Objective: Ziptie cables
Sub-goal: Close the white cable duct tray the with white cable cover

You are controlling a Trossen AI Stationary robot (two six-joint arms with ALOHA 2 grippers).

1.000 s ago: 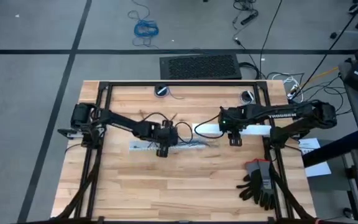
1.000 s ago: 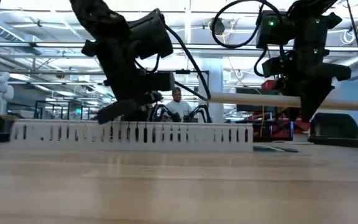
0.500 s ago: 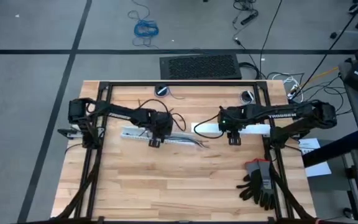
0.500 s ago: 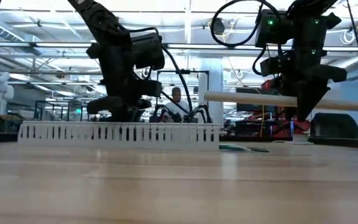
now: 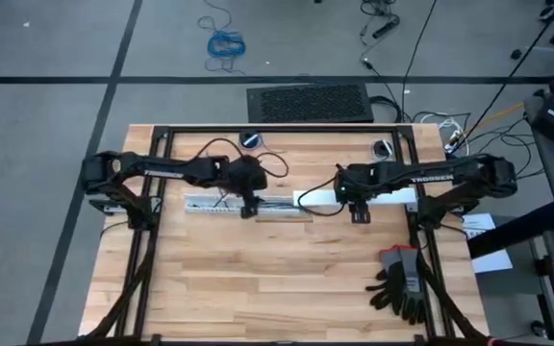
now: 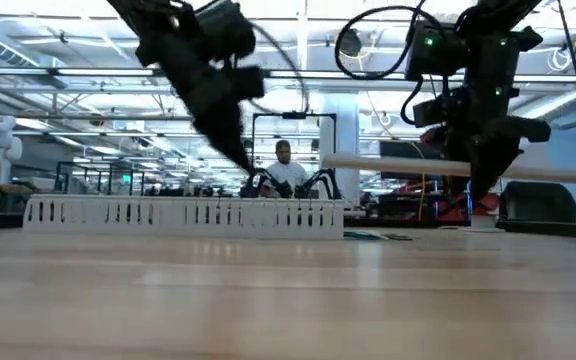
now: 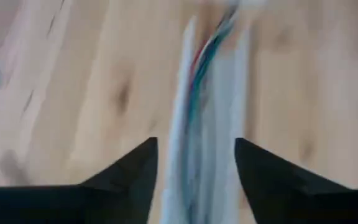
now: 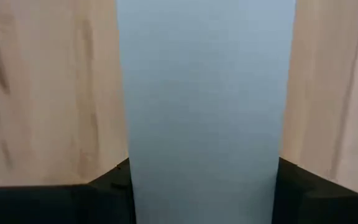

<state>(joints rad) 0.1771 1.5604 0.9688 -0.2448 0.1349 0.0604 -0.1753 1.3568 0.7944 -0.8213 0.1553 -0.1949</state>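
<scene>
- My left gripper [image 5: 249, 208] is hovering over the right end of the white slotted duct [image 5: 221, 205], with its fingers [image 7: 129, 177] spread apart on either side of the duct and nothing between them but air.
- The cables [image 7: 205, 59] are lying inside the duct, running along its length; I am seeing blue, greenish and red strands there.
- My right gripper [image 5: 359, 212] is gripping a flat white strip [image 5: 373, 199] above the table [image 5: 287, 279], to the right of the duct.
- A darker stave of the wooden table top is showing just near of the duct's right end.
- Black gloves [image 5: 399, 285] are sitting at the near right.
</scene>
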